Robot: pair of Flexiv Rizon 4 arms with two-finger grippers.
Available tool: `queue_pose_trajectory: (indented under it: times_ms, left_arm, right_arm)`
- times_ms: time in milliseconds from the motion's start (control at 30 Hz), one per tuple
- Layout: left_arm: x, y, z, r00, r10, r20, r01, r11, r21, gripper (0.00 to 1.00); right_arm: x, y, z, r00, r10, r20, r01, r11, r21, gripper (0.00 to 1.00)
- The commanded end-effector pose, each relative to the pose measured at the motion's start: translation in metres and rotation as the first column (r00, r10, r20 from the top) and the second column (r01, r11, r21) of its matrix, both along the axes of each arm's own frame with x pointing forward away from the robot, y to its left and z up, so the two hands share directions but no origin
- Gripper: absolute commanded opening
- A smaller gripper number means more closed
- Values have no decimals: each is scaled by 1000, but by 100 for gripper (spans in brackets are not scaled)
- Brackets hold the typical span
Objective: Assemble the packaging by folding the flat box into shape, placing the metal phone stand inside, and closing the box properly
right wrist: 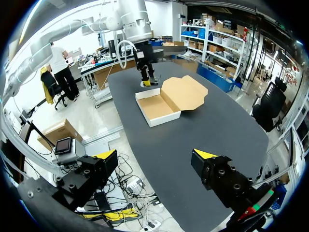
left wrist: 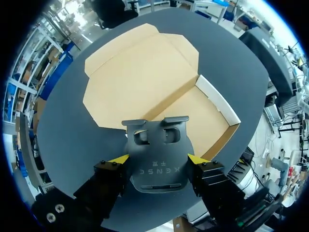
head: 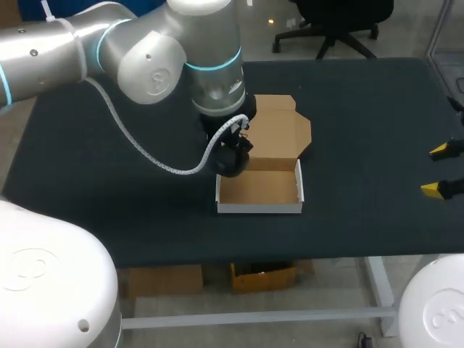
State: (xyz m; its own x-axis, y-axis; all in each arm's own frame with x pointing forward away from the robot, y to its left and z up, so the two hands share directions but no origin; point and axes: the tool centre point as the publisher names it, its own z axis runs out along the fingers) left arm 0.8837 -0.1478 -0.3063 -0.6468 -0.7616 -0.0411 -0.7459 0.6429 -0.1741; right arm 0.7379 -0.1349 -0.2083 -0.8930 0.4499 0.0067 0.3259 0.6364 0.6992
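Note:
The cardboard box (head: 259, 190) lies folded into an open tray with white outer walls near the table's front middle. Its brown lid (head: 279, 134) lies flat behind it. My left gripper (head: 230, 158) hangs over the tray's back left corner, pointing down. In the left wrist view the left gripper (left wrist: 158, 159) is shut on the dark grey metal phone stand (left wrist: 155, 140), one yellow tip on each side; the tray floor (left wrist: 193, 113) and lid (left wrist: 137, 77) lie ahead of it. My right gripper (head: 442, 170) stands open at the table's right edge, far from the box (right wrist: 157, 106), with nothing between its fingers (right wrist: 205, 154).
The box sits on a black table top (head: 362, 145). A white coiled cable (head: 145, 152) hangs from my left arm over the table, left of the box.

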Motion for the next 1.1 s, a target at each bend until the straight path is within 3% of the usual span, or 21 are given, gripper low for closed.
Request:
queue_pose_trajectory:
  times_ms: [33, 1100]
  left_arm:
    - [-2, -13, -5, 1000, 0, 6, 0, 1000, 20, 0]
    - [-4, -19, -9, 1000, 1, 5, -1, 1000, 25, 0]
  right_arm:
    - [0, -1, 0, 1000, 2, 2, -2, 1000, 4, 100]
    - [0, -1, 0, 1000, 2, 2, -2, 1000, 4, 100]
